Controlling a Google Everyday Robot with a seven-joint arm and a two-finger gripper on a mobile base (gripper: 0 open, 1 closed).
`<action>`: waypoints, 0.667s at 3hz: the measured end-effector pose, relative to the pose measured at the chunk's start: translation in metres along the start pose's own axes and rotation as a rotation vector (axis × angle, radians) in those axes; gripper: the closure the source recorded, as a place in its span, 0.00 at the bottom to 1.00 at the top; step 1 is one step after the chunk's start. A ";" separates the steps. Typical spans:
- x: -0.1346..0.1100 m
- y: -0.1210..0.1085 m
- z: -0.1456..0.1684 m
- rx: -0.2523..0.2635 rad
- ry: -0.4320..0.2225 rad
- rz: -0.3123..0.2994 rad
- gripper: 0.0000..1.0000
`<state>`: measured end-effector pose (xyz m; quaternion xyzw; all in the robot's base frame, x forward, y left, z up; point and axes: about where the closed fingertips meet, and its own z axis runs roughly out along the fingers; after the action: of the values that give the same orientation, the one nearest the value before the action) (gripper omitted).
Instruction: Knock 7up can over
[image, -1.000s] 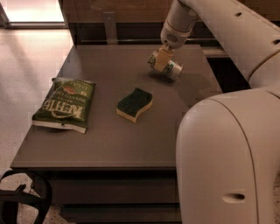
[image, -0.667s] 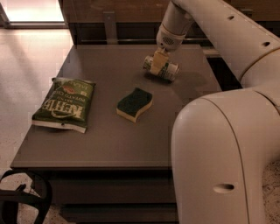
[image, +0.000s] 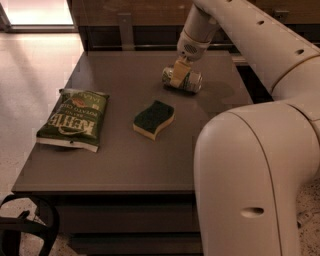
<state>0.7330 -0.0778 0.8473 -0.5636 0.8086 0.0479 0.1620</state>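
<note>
Compared with a second earlier, the gripper (image: 179, 74) and the 7up can (image: 194, 82) had both slid a little to the left across the far part of the tabletop (image: 125, 160), and the can, tilted then, now lay flat on its side. The sponge (image: 154, 119) and the chip bag (image: 74, 120) had not moved.

The gripper hung from the arm (image: 250, 30), which reached in from the upper right, and its beige tip came down against the can, crossing over the left half of it. Whether the gripper was spread or pinched together could not be made out.

The can lay near the far edge of the tabletop, right of centre, with its length running left to right. Its pale body with green markings showed on either side of the gripper.

The sponge, green on top and yellow below, sat near the middle of the tabletop, well apart from the can and nearer the camera. The green chip bag lay flat at the left side, close to the left edge, apart from the sponge.

The robot's large white body (image: 255, 190) filled the lower right and hid that corner of the tabletop. A black looped object (image: 25, 230) showed at the lower left, below the tabletop.
</note>
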 end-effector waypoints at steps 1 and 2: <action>-0.001 0.000 0.004 -0.003 0.001 0.000 0.33; -0.001 0.000 0.007 -0.006 0.002 -0.001 0.09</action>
<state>0.7348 -0.0748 0.8407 -0.5645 0.8083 0.0496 0.1596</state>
